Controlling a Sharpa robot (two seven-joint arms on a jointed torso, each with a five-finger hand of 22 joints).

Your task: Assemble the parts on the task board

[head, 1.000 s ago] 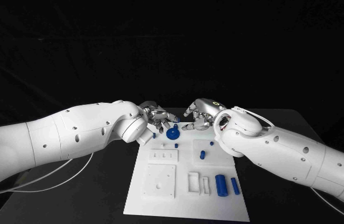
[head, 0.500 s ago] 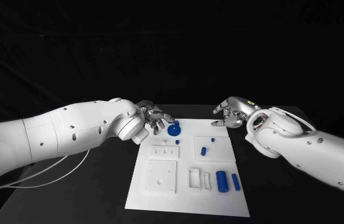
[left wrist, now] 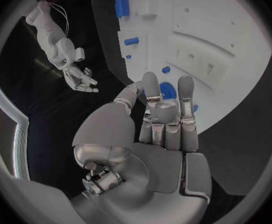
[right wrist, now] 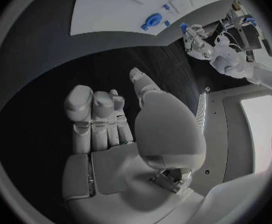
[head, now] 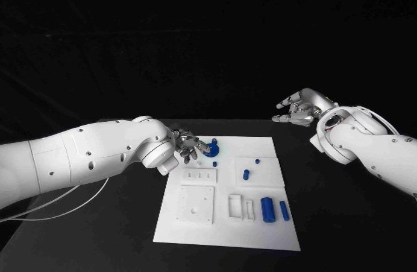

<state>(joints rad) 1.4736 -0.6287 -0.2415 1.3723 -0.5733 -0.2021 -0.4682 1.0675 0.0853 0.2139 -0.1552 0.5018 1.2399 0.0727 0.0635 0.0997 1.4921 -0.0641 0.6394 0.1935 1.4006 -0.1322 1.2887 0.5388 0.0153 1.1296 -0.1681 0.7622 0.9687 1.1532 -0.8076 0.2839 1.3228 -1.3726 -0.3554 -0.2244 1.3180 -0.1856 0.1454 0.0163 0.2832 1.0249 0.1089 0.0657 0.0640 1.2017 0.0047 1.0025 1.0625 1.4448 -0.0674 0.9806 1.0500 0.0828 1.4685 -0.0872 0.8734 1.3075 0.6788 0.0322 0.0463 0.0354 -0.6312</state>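
Over the black desk (head: 348, 224), the right hand (head: 300, 108) has pulled away empty, fingers apart; the left hand (head: 190, 146), fingers loosely spread, alone now holds a small blue part over the task board (head: 228, 239).

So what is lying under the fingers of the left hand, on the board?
A round blue part sits on the task board near its far edge, just beyond the left hand fingertips. Whether they touch it is unclear.
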